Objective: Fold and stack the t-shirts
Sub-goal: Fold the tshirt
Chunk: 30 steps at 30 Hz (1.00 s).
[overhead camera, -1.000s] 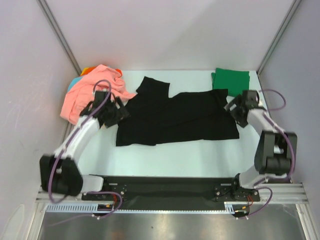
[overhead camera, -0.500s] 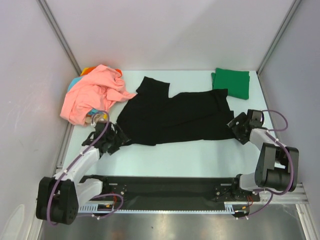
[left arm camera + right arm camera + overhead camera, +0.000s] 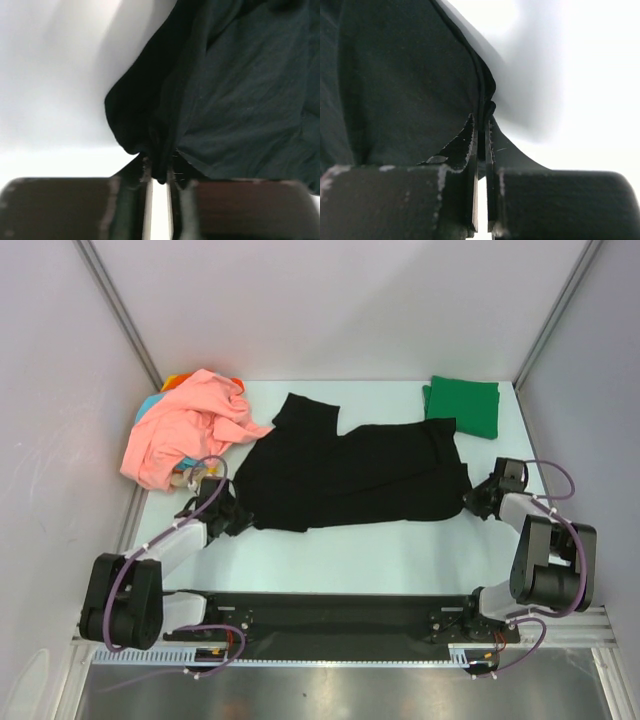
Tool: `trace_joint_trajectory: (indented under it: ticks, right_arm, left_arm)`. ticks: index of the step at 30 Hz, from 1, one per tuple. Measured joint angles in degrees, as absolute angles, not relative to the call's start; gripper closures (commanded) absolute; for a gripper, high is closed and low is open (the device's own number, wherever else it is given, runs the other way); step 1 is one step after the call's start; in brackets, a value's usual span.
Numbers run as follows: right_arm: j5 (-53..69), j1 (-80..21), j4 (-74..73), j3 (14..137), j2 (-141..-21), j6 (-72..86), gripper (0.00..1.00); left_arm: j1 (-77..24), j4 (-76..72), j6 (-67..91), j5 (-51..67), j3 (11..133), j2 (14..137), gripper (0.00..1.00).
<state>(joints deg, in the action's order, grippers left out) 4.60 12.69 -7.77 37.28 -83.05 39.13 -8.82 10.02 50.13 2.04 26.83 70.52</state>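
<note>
A black t-shirt (image 3: 350, 480) lies spread across the middle of the table. My left gripper (image 3: 235, 515) is shut on its near-left corner, a bunched fold of black cloth (image 3: 160, 150) pinched between the fingertips. My right gripper (image 3: 472, 502) is shut on the near-right corner, with the hem (image 3: 484, 112) caught between its two fingers. A folded green t-shirt (image 3: 463, 405) sits at the back right. A crumpled salmon-pink t-shirt (image 3: 185, 430) tops a heap at the back left, with orange (image 3: 173, 381) and teal (image 3: 147, 405) cloth showing under it.
White booth walls close in the left, back and right sides of the white table (image 3: 340, 560). A black rail (image 3: 330, 615) with the two arm bases runs along the near edge.
Both arms came toward the near edge to the shirt's near corners. Both grippers went from open to shut on the black cloth.
</note>
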Motion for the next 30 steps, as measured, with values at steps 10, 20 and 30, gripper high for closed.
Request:
trace_joint_trajectory:
  ticks: [10, 20, 30]
  right_arm:
    - [6.6, 21.8, -20.1, 43.1, -68.1, 38.3, 1.00]
    - [7.9, 27.3, -31.3, 38.9, -53.6, 40.9, 1.00]
    - [9.8, 39.3, -40.5, 36.4, -42.3, 43.6, 0.12]
  left_arm:
    - [-8.9, 18.9, 48.9, 0.6, 37.9, 59.5, 0.90]
    - [-9.0, 27.5, 49.7, 3.6, 30.9, 45.2, 0.80]
    - [-8.9, 43.7, 53.5, 6.7, 27.0, 26.2, 0.34]
